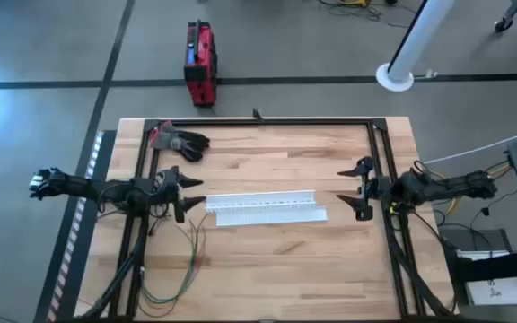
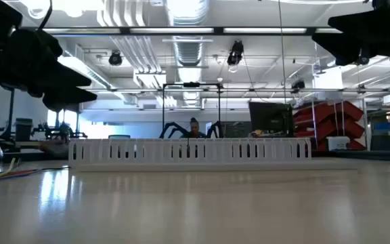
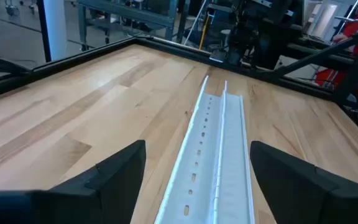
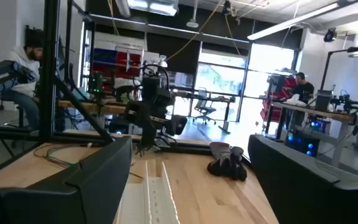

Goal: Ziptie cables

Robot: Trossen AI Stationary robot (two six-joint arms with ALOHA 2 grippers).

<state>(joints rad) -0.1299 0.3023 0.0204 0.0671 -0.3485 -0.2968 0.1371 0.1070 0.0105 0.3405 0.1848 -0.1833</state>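
Green, reddish-brown and dark wires: the cables [image 1: 182, 260] lay loose on the table [image 1: 267, 269], on the near side of the white channel's left end, trailing toward the near-left corner.
Cable axis: ran roughly near-to-far, about square to the channel, curling at the near end.
White channel [image 1: 263, 208]: lay across the table centre with its flat lid alongside, long axis left-to-right between the two arms.
Left gripper [image 1: 191, 195]: hovered just off the channel's left end, jaws spread wide and empty, pointed along the channel.
Right gripper [image 1: 359, 188]: hovered near the channel's right end, jaws also wide and empty, well apart from the cables.
Key relation: the cables lay to the near side of the left gripper, not ahead of it; the left arm was judged much the nearer.
Open room: bare wood lay on the near side of the channel; the table's left frame rail stood close beside the cables.
Far of channel: a dark glove [image 1: 182, 141] lay near the far-left corner.
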